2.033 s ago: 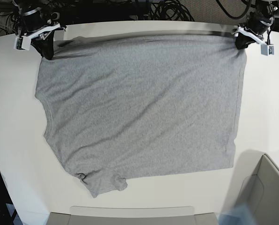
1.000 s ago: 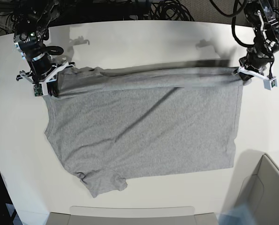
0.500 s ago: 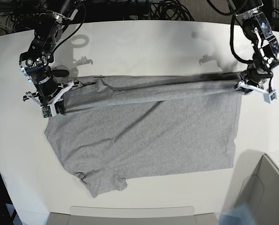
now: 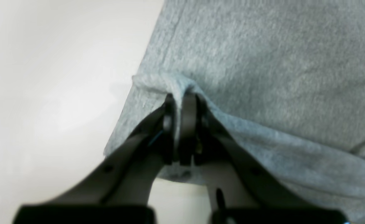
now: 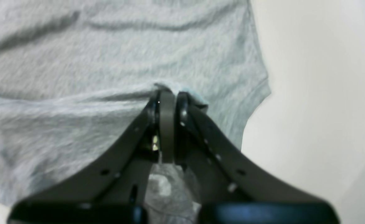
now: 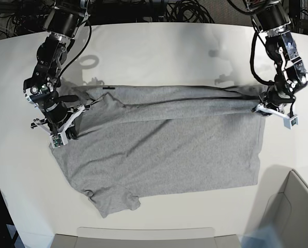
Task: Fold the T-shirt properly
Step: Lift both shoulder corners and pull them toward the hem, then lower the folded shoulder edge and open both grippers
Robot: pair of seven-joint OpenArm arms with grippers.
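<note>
The grey T-shirt (image 6: pixel 164 150) is spread across the centre of the base view. Its raised edge is pinched by the right gripper (image 6: pixel 71 135) at centre left and by the left gripper (image 6: pixel 261 109) toward the upper right, with cloth hanging between them.

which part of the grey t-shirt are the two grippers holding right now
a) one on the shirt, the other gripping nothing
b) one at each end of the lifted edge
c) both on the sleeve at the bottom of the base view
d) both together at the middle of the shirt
b, the base view shows the left gripper and the right gripper pinching opposite ends of the raised edge of the T-shirt.
</note>
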